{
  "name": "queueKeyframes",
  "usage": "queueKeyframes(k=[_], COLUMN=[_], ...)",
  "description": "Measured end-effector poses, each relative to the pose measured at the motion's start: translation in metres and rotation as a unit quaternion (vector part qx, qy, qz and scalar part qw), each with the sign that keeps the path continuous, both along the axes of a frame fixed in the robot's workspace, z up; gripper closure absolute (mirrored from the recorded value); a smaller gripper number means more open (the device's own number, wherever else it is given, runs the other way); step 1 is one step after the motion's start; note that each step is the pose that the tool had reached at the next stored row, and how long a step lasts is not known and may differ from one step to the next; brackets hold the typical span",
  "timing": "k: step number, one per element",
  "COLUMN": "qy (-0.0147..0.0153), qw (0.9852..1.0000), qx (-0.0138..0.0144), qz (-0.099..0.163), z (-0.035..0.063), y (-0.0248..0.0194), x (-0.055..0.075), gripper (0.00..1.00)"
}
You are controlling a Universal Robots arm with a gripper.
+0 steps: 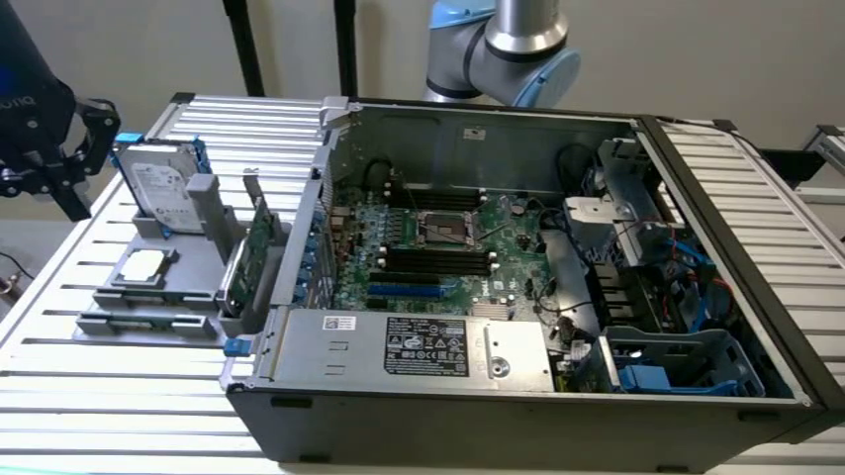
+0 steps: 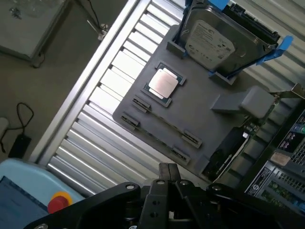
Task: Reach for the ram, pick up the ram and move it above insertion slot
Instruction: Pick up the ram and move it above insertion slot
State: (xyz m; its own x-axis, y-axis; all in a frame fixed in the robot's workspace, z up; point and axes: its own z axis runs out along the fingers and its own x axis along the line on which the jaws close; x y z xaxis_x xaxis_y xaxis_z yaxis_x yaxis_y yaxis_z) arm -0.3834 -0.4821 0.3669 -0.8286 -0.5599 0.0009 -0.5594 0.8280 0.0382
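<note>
Grey holder on the tabletop: the ram is barely made out there, a thin edge between clips. The claw, partly cut off, is seen closed, fingertips together. The drive label cannot be read.

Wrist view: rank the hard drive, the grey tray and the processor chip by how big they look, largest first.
1. grey tray
2. hard drive, standing on edge in the tray
3. processor chip, clearly the smallest
</note>
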Motion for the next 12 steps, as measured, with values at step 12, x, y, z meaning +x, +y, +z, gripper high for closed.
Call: queueKeyframes(k=[12], qy=[0.0000], qw=[0.9940], qx=[0.0000], qz=[0.109], z=[-0.0008], y=[0.0000], x=[0.0001], gripper=[0.89])
